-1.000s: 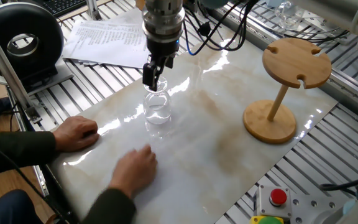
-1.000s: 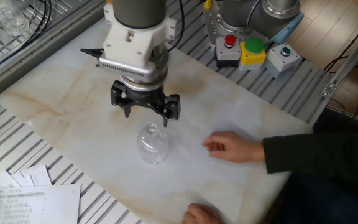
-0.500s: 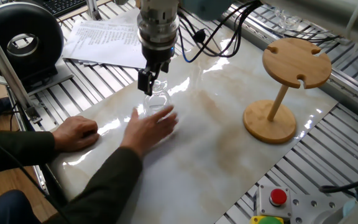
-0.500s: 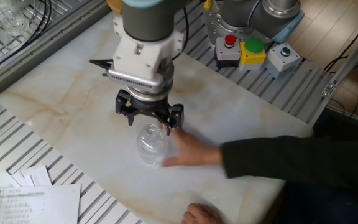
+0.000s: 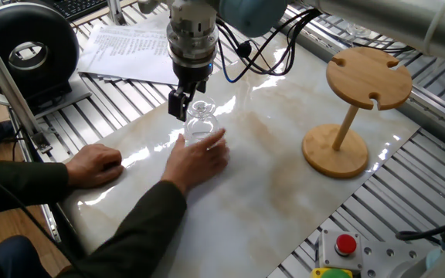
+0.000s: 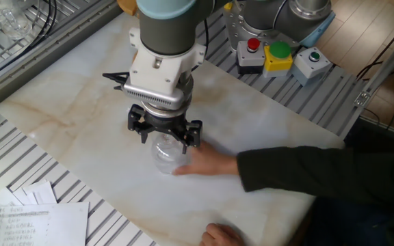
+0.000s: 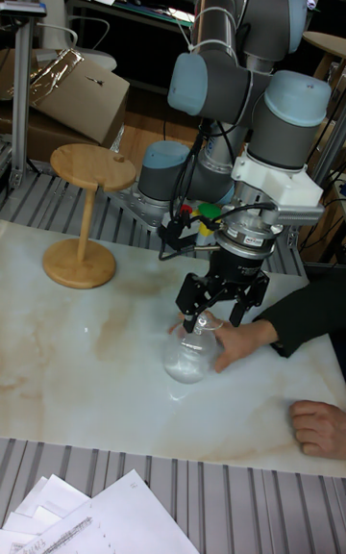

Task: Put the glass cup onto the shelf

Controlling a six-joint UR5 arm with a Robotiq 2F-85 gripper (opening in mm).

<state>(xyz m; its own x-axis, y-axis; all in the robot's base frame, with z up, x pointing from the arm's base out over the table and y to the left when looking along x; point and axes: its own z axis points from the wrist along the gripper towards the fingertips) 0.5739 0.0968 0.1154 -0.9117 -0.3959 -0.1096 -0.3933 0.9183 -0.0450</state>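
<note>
Marble-patterned glossy board (image 5: 276, 166) covers a ribbed aluminium table (image 5: 126, 116) and reflects the overhead light. At the near edge of one fixed view, 2 sleeved human arms reach in: 1 flat resting hand (image 5: 95, 164) lies on the board, and 1 reaching hand (image 5: 199, 158) touches the bowl of the small clear stemmed glass cup (image 5: 198, 123).

The glass cup stands on the board directly beneath the black two-finger gripper (image 6: 164, 134) of the grey and white robot arm (image 7: 240, 83). The fingers are spread apart, straddling the top of the glass without pinching it; contact cannot be confirmed.

Well apart from the cup stands the light bamboo shelf (image 5: 358, 104): 1 slotted round disc top, 1 thin dowel post, 1 thick round base.

Farther back lie loose printed paper sheets (image 5: 130, 46) and a black ring-shaped device (image 5: 25, 50). A control box with red and green buttons (image 6: 276, 55) sits at the table edge in the other fixed view.
</note>
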